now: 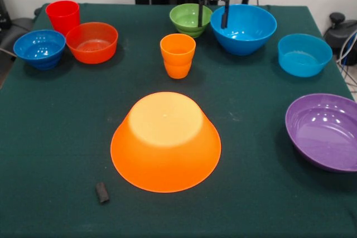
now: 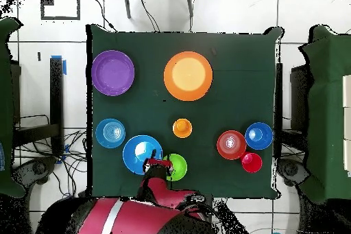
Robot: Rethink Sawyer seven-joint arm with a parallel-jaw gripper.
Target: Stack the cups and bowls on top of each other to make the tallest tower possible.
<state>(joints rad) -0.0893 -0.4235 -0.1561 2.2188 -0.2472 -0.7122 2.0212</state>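
No text, labels, brands or numbers can be read; none made out on bowls, cups, cloth or arm in either view.

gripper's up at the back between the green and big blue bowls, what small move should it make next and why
Probably lower the gripper, whose fingers look open, toward the big blue bowl just beside it. Nothing is stacked yet: the big orange bowl sits upside down alone mid-table, a broad base. The blue bowl is the widest piece within easy reach, wider than the green bowl, so it suits the next layer.
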